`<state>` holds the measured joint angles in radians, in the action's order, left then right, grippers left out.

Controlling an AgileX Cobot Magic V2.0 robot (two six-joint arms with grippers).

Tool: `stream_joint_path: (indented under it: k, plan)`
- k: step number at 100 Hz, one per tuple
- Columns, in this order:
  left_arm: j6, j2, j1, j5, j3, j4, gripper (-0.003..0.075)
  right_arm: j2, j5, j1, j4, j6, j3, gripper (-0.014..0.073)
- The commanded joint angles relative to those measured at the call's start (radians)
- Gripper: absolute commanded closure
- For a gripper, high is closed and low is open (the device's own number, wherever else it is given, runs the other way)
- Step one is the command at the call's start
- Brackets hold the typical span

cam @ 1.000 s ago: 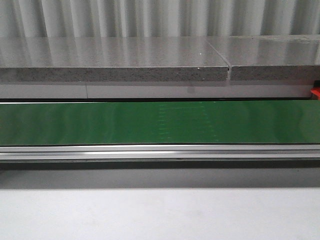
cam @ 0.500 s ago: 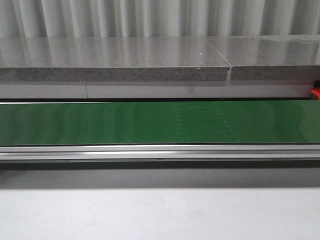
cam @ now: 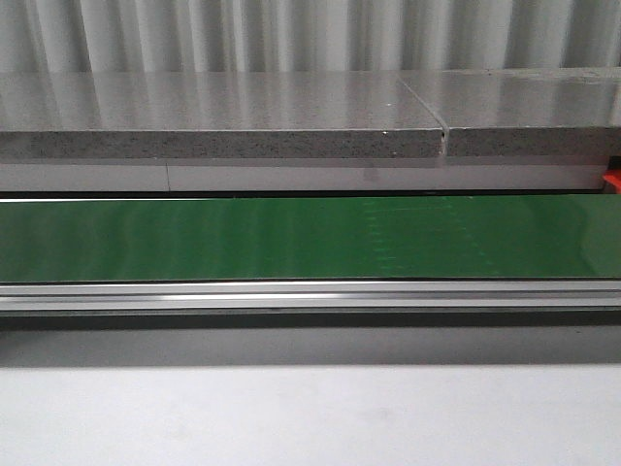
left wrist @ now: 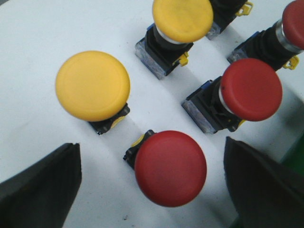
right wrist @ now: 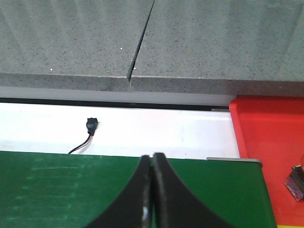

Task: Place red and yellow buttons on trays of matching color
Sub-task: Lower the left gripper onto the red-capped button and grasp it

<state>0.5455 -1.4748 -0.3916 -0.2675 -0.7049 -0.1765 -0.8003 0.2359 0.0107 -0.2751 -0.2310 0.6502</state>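
Note:
In the left wrist view several mushroom buttons stand on a white surface. A red button (left wrist: 170, 168) lies between the fingers of my left gripper (left wrist: 152, 159), which is open and does not touch it. Beyond it are a yellow button (left wrist: 92, 85), a second yellow one (left wrist: 183, 19), a red one (left wrist: 251, 89) and another red one (left wrist: 294, 16). My right gripper (right wrist: 152, 157) is shut and empty above the green belt (right wrist: 57, 190). The red tray (right wrist: 266, 142) lies past the belt's end, with a dark button base (right wrist: 297, 183) at its edge. Neither gripper shows in the front view.
The green conveyor belt (cam: 194, 238) runs across the front view with a metal rail (cam: 310, 294) before it and a grey stone ledge (cam: 223, 116) behind. A red corner (cam: 612, 181) peeks in at the far right. A small black plug on a wire (right wrist: 90, 125) lies by the belt.
Faint marks on the green belt have drifted to the right across the front view. Nothing else there has moved.

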Motion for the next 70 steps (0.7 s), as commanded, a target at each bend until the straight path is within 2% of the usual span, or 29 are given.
stream_joint_path:
  k: [1, 70]
  plan:
    - [0.008, 0.025, -0.002, 0.052, -0.031, -0.003, 0.0137, 0.006, -0.067, -0.003, -0.002, -0.009, 0.029, 0.0718]
    - [0.006, -0.019, 0.0, 0.056, -0.031, -0.003, 0.0149, 0.006, -0.067, -0.003, -0.002, -0.009, 0.029, 0.0718]
